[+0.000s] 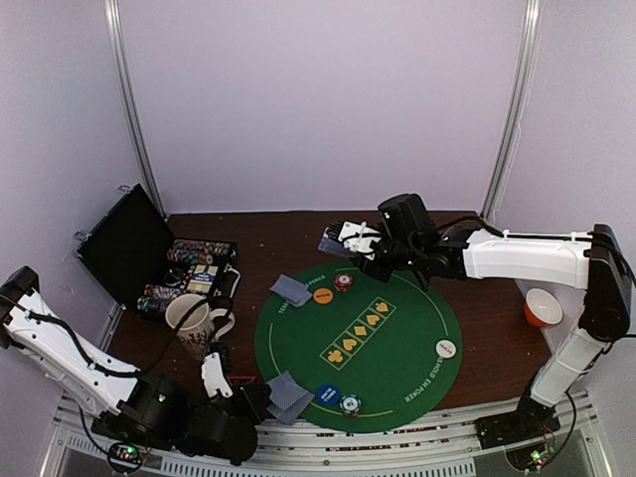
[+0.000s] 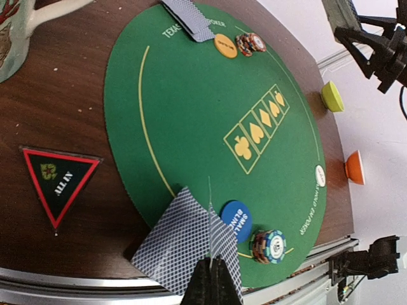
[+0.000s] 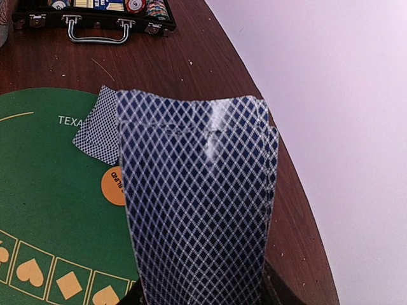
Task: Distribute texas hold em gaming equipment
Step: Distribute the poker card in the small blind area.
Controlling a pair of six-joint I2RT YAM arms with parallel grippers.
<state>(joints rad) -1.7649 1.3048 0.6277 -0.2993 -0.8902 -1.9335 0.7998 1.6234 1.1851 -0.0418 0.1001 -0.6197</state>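
- The right fingers (image 1: pixel 358 241) are clamped on a stack of blue-backed, diamond-patterned playing cards (image 3: pixel 197 203), which bows between them.
- The held stack hangs over the far edge of the round green felt mat (image 1: pixel 298 338) on the brown wooden desk (image 1: pixel 278 238). Its long axis runs straight out from the fingers.
- The far seat carries a pair of face-down cards (image 1: pixel 290 290), an orange round button (image 1: pixel 323 295) and a red-white chip stack (image 1: pixel 343 282). These lie below and just to the left of the stack.
- The near seat carries a second pair of face-down cards (image 1: pixel 288 396), a blue round button (image 1: pixel 328 395) and a teal-white chip stack (image 1: pixel 350 404).
- The white round button (image 1: pixel 445 348) sits alone at the right rim of the mat, with no cards or chips beside it. This seat is probably the next to be dealt.
- From the held stack, that seat lies toward the near right, back toward the right arm's base. The right arm is the nearer arm.
- The left fingers (image 2: pixel 213 283) are fully closed with their tips over the near pair. No held object can be made out.
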